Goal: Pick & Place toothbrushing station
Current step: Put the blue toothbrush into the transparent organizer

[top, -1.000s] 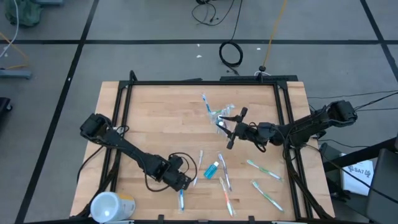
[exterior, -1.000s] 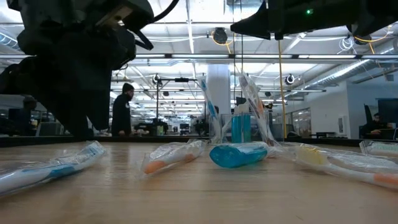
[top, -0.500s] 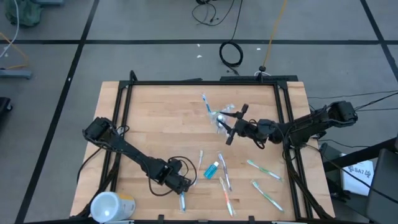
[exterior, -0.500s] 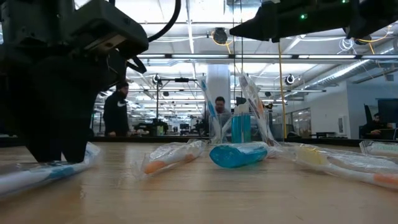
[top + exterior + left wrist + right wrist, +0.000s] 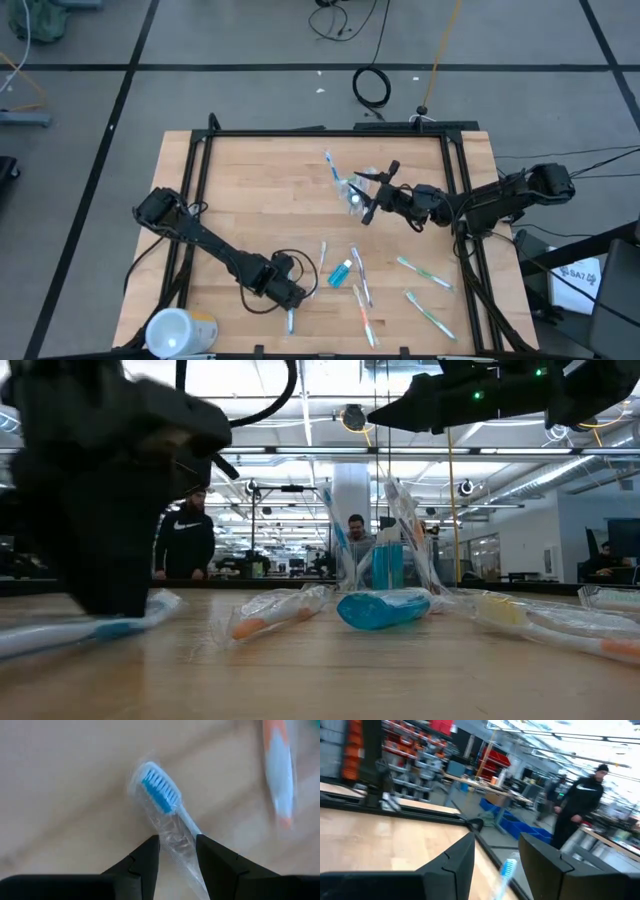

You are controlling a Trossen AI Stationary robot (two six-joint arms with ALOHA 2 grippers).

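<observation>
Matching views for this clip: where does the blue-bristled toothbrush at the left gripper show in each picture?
High view: blue toothbrush near the table's front edge, at the left gripper.
Low view: far left, lying flat.
Left wrist view: centre, between the fingers.
Right wrist view: not in it.
Shared landmark: the blue toothpaste tube, lying mid-table.

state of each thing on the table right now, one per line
left gripper: fingers around the wrapped blue toothbrush
right gripper: part open, well above the clear cup
clear cup: upright, holding toothbrushes
toothpaste tube: lying flat
white and yellow cylinder: standing upright
</observation>
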